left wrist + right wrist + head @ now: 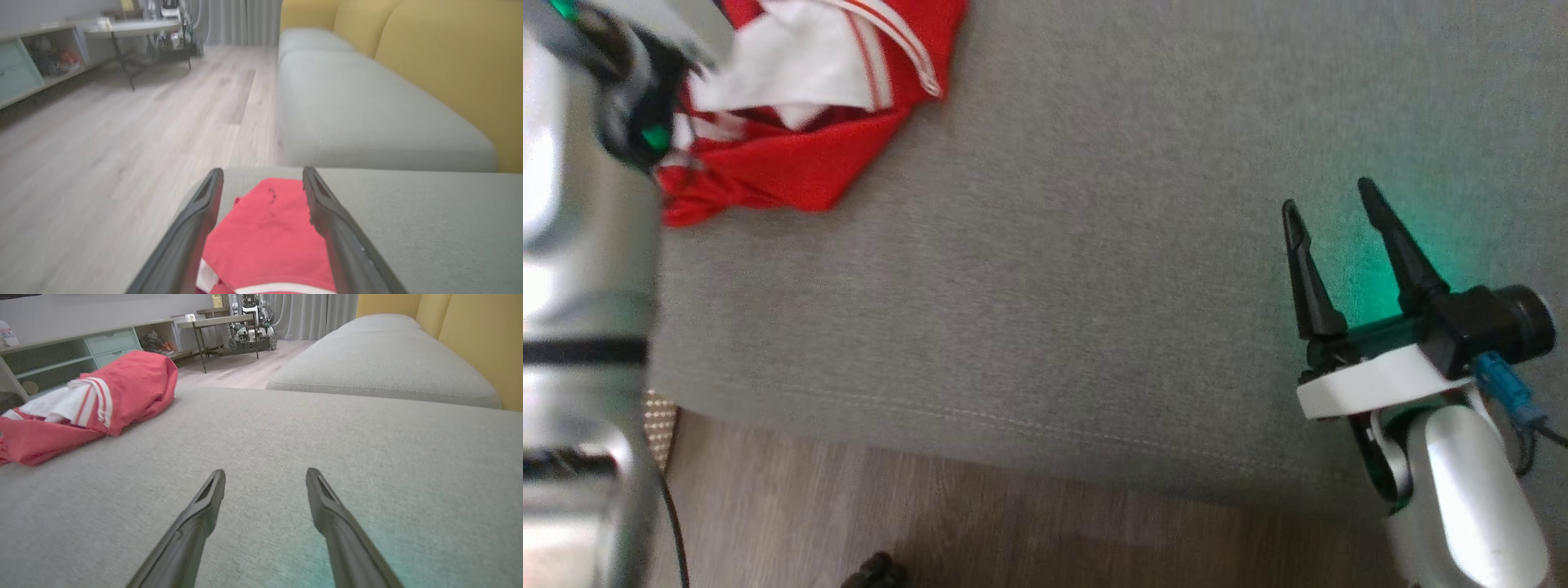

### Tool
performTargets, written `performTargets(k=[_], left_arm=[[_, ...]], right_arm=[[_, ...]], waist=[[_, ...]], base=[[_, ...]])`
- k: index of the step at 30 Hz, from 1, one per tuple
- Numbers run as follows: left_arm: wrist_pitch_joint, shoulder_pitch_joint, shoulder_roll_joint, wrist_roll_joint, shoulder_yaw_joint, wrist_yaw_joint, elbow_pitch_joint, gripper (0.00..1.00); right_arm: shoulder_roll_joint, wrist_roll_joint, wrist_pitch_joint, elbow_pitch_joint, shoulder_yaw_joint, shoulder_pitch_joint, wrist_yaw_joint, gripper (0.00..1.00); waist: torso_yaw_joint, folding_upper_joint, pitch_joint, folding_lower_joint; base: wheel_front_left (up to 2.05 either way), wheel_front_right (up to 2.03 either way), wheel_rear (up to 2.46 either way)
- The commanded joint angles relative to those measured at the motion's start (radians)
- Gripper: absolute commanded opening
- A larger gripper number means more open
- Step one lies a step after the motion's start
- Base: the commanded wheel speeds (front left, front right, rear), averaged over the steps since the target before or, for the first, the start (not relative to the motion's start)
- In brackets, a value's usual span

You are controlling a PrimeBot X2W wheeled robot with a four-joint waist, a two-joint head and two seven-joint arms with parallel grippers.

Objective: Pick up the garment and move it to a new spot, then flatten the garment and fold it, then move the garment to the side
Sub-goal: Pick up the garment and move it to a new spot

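On the grey sofa cushion [1045, 245] we find the red-and-white garment [265, 232] below the wide fingers of the left gripper [262, 173]; the right gripper [265, 473] stands equally wide.

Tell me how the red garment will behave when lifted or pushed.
The red garment likely droops limp when lifted: it lies crumpled in soft folds. Probably light, since the cloth looks thin. Pushed, it would probably bunch up on the textured grey cushion rather than slide.

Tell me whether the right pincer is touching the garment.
Apart. The head view shows a wide stretch of bare cushion between the open right pincer and the garment at upper left; the right wrist view shows the same gap.
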Motion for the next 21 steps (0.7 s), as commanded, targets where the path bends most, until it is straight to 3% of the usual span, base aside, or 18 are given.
performTargets(k=[1, 6, 10, 19, 20, 21], left_arm=[[0.039, -0.061, 0.072, -0.028, 0.026, 0.002, 0.028, 1.0], [0.19, -0.202, 0.101, -0.088, 0.017, 0.002, 0.231, 1.0], [0.258, -0.255, 0.106, -0.107, -0.039, 0.001, 0.312, 1.0], [0.323, -0.256, 0.11, -0.155, -0.16, 0.001, 0.412, 1.0], [0.307, -0.254, 0.112, -0.158, -0.169, 0.001, 0.414, 0.44], [0.279, -0.254, 0.117, -0.158, -0.178, 0.001, 0.412, 0.0]], right_arm=[[-0.001, -0.014, -0.009, -0.041, 0.019, -0.021, 0.0, 1.0], [-0.008, -0.025, -0.009, -0.065, 0.002, -0.038, 0.0, 1.0], [-0.013, -0.016, -0.009, -0.083, -0.012, -0.04, 0.0, 1.0], [-0.022, -0.008, -0.009, -0.098, -0.008, -0.04, 0.0, 1.0], [-0.023, -0.008, -0.009, -0.097, -0.007, -0.04, 0.0, 1.0], [-0.024, -0.008, -0.009, -0.096, -0.006, -0.041, 0.0, 1.0]], waist=[[-0.06, 0.0, 0.091, -0.0003], [-0.08, 0.0, 0.158, -0.0003], [-0.082, 0.0, 0.195, -0.0003], [-0.07, 0.0, 0.212, -0.0003], [-0.068, 0.0, 0.209, -0.0003], [-0.066, 0.0, 0.205, -0.0003]], base=[[0.0, 0.0, 0.0], [0.0, 0.0, 0.0], [0.0, 0.0, 0.0], [0.0, 0.0, 0.0], [0.0, 0.0, 0.0], [0.0, 0.0, 0.0]])
